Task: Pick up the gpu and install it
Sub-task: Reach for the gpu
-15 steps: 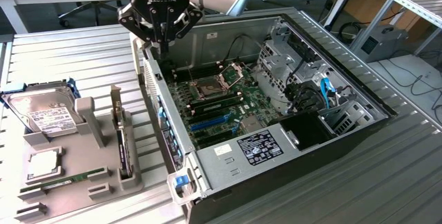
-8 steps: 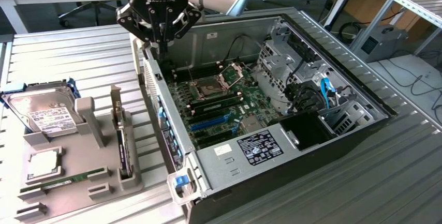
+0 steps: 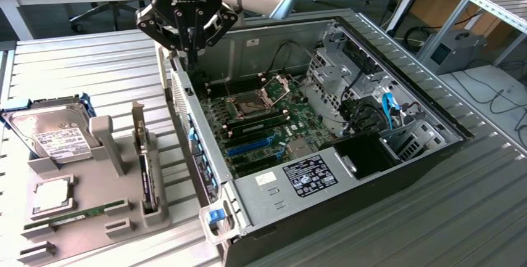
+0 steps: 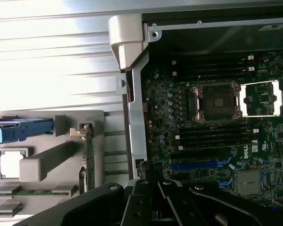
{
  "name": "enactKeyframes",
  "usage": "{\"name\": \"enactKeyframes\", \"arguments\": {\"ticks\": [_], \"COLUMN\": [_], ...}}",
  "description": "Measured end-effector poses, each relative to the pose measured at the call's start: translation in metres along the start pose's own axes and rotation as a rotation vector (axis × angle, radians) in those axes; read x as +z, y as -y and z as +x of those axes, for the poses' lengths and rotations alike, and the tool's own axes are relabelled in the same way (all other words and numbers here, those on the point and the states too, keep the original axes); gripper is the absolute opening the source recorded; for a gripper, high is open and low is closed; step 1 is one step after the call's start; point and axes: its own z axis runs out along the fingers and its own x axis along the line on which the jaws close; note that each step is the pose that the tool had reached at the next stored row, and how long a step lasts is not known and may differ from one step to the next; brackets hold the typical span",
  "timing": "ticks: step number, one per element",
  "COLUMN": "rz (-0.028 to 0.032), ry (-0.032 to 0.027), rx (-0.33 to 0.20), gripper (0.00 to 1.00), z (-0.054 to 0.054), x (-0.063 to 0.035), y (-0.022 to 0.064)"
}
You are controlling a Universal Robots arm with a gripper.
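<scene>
In holder (image 3: 99, 187) — gpu (image 3: 145, 174), apart from jaws

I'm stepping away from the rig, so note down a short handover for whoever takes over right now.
Gripper: shut, holding nothing, above the wall of the open computer case that is nearest the parts holder.
Graphics card: standing on edge in the grey parts holder, on the exterior view's left of the case, untouched.
Done: nothing that shows. The blue slot on the motherboard is empty.
Left: the pick-up and the install.
</scene>
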Motion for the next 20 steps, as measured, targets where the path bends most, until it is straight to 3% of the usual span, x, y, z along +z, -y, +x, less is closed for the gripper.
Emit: {"name": "enactKeyframes", "arguments": {"ticks": [20], "rz": [-0.0001], "ry": [0.0001], "rx": [0.0], "gripper": [0.11], "z": [0.0082], "x": [-0.0002], "y": [0.0006]}}
